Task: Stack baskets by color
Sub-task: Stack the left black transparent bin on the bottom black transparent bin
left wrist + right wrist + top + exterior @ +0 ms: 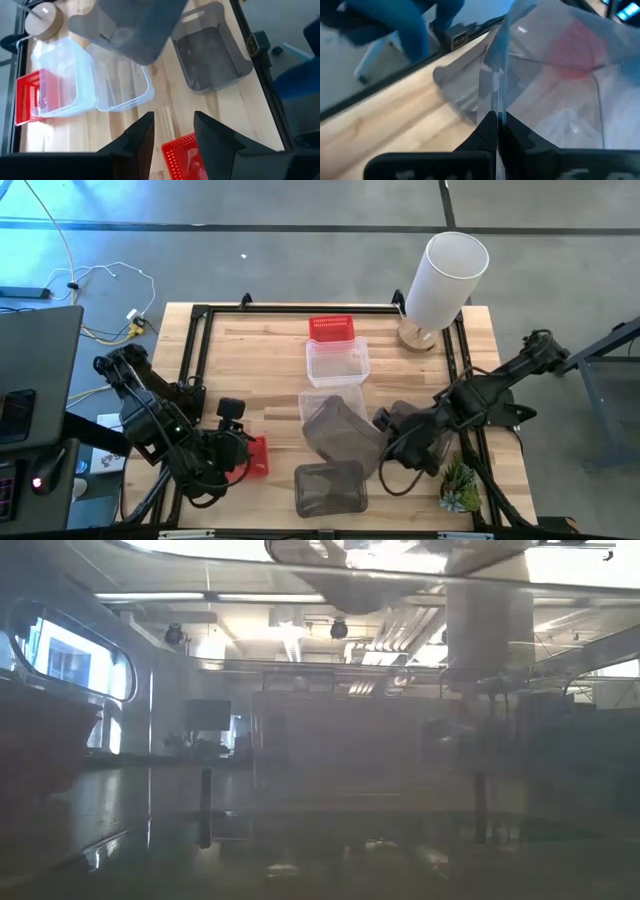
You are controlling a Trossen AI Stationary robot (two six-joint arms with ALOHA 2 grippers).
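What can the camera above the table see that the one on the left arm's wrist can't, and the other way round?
Only the overhead view shows both arms whole, the tall white cylinder, the small green plant and the right gripper pinching the tilted grey basket by its wall.

Only the left wrist view shows the left gripper close up, jaws open above a red basket and holding nothing.

Both show the flat grey basket, the two clear baskets and the far red basket.

left gripper (174,137) fingers apart above red basket (186,157) | 2 clear baskets (120,82) | grey basket (210,57)
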